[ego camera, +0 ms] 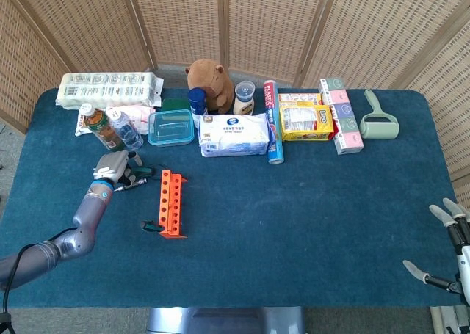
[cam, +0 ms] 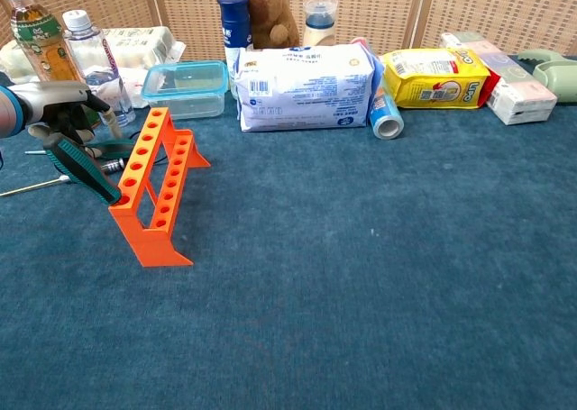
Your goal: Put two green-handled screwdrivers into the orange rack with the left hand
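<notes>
The orange rack [ego camera: 171,202] [cam: 158,186] stands on the blue table, left of centre. One green-handled screwdriver [ego camera: 152,227] [cam: 79,167] leans with its tip in the rack's near end. A second green-handled screwdriver [ego camera: 141,172] [cam: 114,146] lies on the cloth behind the rack, beside a small silver tool [cam: 112,165]. My left hand [ego camera: 111,168] [cam: 59,104] hovers just left of that lying screwdriver, fingers apart and bent down, holding nothing that I can see. My right hand [ego camera: 454,238] is at the table's near right corner, fingers spread and empty.
Two bottles [cam: 54,41] and a clear lidded box [cam: 186,87] stand close behind the left hand. A wipes pack [cam: 306,86], a plush toy, cans and boxes line the back. A thin metal shaft [cam: 32,186] lies left of the rack.
</notes>
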Robot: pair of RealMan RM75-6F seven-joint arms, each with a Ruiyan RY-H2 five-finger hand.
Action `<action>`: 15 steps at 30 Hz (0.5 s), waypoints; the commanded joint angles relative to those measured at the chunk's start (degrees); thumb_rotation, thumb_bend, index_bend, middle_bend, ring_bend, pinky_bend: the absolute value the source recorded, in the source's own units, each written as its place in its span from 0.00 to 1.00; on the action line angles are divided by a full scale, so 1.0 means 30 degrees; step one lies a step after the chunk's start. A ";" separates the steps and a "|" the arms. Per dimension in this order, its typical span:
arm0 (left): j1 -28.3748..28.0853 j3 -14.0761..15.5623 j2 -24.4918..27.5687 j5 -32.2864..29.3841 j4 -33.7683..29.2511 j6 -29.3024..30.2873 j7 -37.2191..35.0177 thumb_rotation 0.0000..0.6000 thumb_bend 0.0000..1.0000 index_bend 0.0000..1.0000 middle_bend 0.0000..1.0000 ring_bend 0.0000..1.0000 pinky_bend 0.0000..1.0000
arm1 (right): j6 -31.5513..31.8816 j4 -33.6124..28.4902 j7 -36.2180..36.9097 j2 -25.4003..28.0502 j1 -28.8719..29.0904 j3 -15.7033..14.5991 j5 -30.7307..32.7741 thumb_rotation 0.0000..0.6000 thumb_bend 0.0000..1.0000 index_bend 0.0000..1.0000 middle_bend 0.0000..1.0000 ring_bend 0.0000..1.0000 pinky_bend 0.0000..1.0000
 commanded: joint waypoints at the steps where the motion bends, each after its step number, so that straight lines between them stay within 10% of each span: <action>1: -0.0021 0.0080 -0.0072 -0.0050 0.0123 -0.0018 0.0084 1.00 0.38 0.40 0.94 0.89 0.95 | 0.0022 0.0006 -0.0013 -0.0005 -0.0020 -0.0020 -0.0021 0.83 0.00 0.14 0.06 0.00 0.00; 15: -0.0149 0.0141 -0.0901 0.0116 0.0987 -0.0021 0.0159 1.00 0.38 0.40 0.94 0.89 0.95 | -0.0003 0.0022 0.0040 0.0012 -0.0002 -0.0001 0.0023 0.84 0.00 0.14 0.06 0.00 0.00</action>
